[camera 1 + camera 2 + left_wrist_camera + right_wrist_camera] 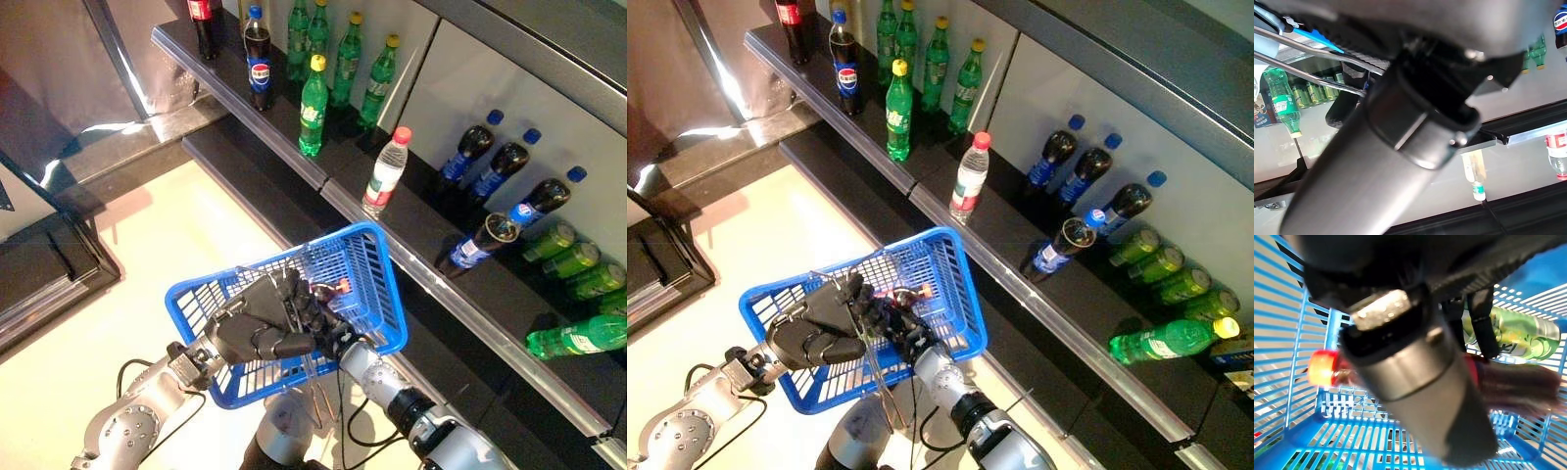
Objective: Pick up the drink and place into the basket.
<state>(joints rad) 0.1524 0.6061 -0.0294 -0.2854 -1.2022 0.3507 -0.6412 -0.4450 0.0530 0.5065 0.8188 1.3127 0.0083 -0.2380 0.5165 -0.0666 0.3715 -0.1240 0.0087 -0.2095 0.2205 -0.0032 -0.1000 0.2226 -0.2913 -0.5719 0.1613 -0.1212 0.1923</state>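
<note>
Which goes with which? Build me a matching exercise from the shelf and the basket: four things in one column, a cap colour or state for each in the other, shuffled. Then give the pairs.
Things:
1. clear bottle
2. dark upright bottle with a blue label
3. green bottle at the far right
4. basket

Colour or state:
A. yellow cap
B. red cap
C. hangs from the left hand
D. blue cap

Pairs: 1-B, 2-D, 3-A, 4-C.
</note>
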